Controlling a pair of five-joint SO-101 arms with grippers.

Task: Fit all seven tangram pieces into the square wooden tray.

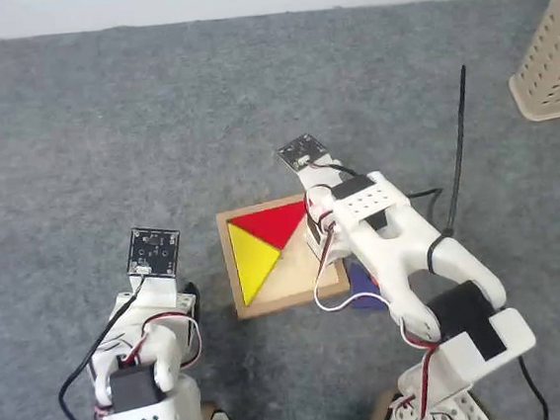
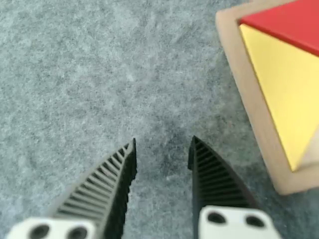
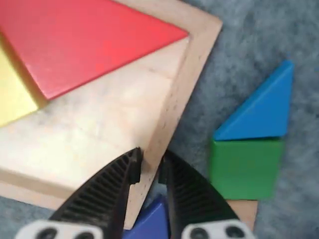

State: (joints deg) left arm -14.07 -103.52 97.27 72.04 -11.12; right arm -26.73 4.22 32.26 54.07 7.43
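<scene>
The square wooden tray (image 1: 287,302) lies on grey carpet with a red triangle (image 1: 279,220) and a yellow triangle (image 1: 253,257) fitted in it; the rest of its floor is bare wood. My right gripper (image 3: 149,162) hovers over the tray's right rim (image 3: 189,74), shut to a thin gap, with nothing in it. Just outside that rim lie a dark blue piece (image 3: 152,221), a green square (image 3: 245,167) and a light blue triangle (image 3: 259,107). My left gripper (image 2: 162,147) stands open over bare carpet left of the tray (image 2: 249,99).
A beige perforated basket (image 1: 553,55) stands at the far right edge. A thin black cable (image 1: 458,153) rises beside the right arm. A tan piece (image 3: 244,211) peeks out by the green square. Grey carpet stretches wide behind and left of the tray.
</scene>
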